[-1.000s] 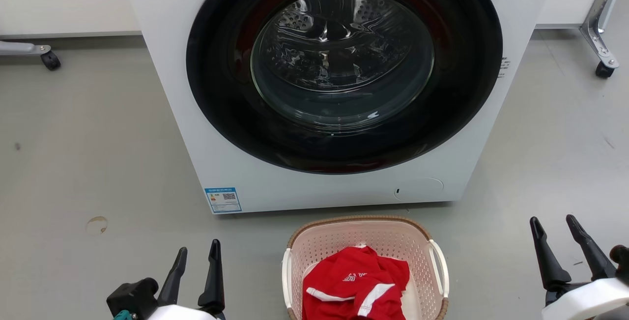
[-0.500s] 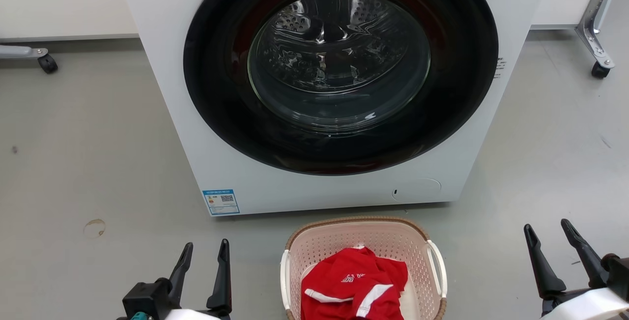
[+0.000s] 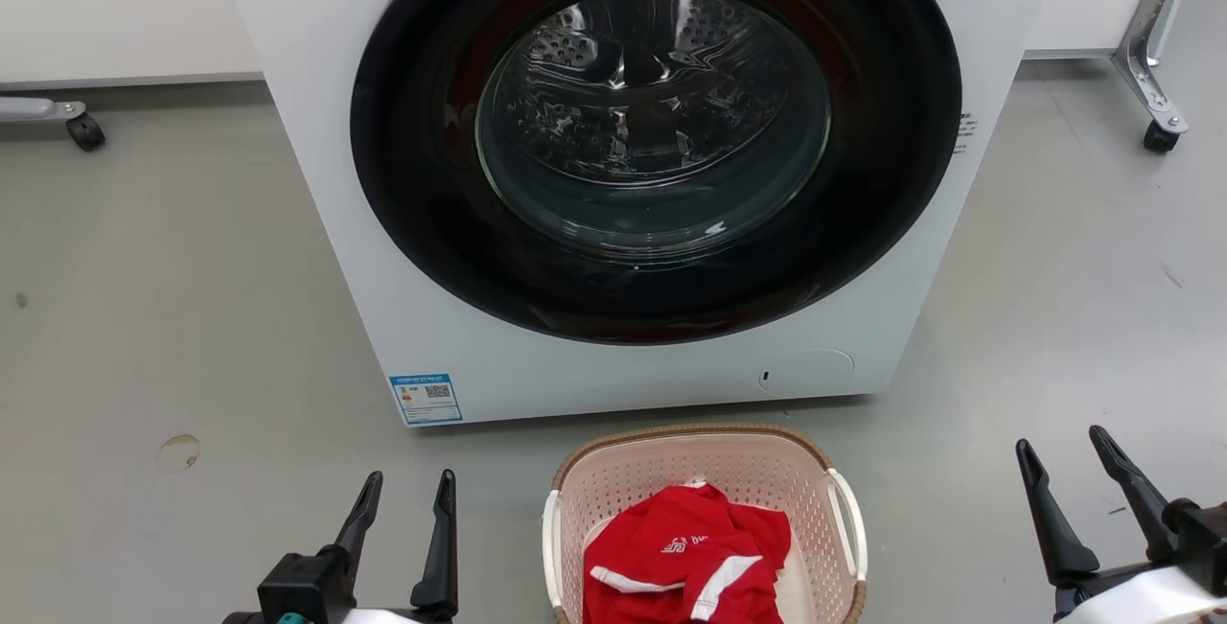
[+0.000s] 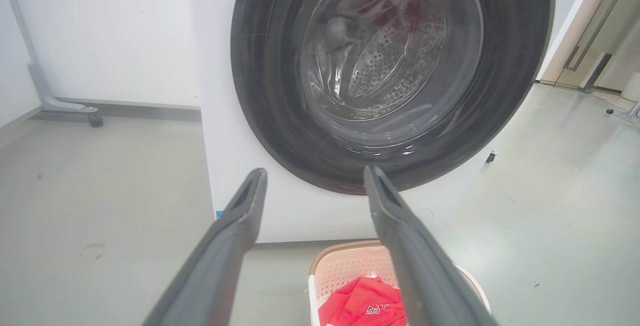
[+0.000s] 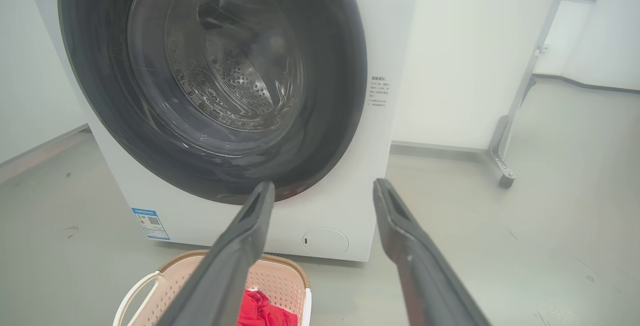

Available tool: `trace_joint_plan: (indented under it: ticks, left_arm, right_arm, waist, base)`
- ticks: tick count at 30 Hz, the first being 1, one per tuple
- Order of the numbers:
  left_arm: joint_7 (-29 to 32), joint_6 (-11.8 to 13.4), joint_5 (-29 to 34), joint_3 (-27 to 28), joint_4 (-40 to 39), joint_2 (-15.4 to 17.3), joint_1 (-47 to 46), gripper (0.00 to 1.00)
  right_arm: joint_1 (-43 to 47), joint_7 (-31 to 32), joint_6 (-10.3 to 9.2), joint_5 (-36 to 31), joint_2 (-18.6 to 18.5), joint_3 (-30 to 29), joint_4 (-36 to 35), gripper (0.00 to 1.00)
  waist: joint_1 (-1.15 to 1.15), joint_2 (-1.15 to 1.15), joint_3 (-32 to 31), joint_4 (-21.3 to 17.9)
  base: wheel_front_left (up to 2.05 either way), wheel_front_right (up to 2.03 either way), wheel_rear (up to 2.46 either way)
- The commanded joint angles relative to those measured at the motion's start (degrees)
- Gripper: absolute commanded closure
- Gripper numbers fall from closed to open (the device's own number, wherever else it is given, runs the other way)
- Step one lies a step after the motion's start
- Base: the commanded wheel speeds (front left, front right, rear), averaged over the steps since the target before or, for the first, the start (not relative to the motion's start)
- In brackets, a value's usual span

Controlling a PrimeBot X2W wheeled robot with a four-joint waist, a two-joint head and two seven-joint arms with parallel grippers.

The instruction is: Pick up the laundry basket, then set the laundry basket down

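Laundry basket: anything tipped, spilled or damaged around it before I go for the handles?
Nothing stands out. The laundry basket sits upright on the floor before the washing machine, red garment inside, none spilled. Only a small brownish stain marks the floor, off to the left.

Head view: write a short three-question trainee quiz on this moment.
1. True or false: the left pincer grips the basket.
2. What lies in the basket? A) red garment B) towels C) nothing
3. Fill in: the washer door is ___.
Key: 1 false, it is open and apart from the basket; 2 A; 3 shut.
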Motion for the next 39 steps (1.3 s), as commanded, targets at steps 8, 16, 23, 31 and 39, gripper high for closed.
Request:
trace_joint_plan:
  ticks: [8,16,23,31,39]
  left_arm:
    - [-0.78,0.06,0.12,1.95,-1.19,0.15,-0.92,0.0]
    - [-0.78,0.2,-0.09,1.68,-1.26,0.15,-1.35,0.0]
    - [-0.78,1.62,-1.08,0.08,-1.14,0.15,-3.1,0.0]
    - [-0.78,4.78,-3.93,-4.92,1.25,0.15,-10.11,0.0]
    - [-0.78,7.86,-7.39,-11.16,6.04,0.15,-18.98,0.0]
  right_arm:
    - [-1.29,-0.84,0.26,0.78,-1.5,0.68,-1.12,0.0]
    - [-1.39,-0.84,0.26,0.85,-1.53,0.68,-1.22,0.0]
    - [-2.89,-0.84,0.26,1.69,-1.6,0.46,-0.63,0.0]
    - [-8.83,-0.84,0.26,3.08,-3.42,1.77,3.31,0.0]
    - [-16.3,-0.84,0.26,4.46,-6.12,4.27,8.29,0.0]
  waist:
    - [0.0,0.0,0.0,-0.26]
    - [0.0,0.0,0.81,0.0]
    - [0.0,0.0,4.43,0.3]
    - [0.0,0.0,13.7,1.11]
    - [0.0,0.0,24.09,1.85]
  base:
    - [0.0,0.0,0.0]
    - [0.0,0.0,0.0]
    - [0.0,0.0,0.0]
    - [0.0,0.0,0.0]
    - [0.0,0.0,0.0]
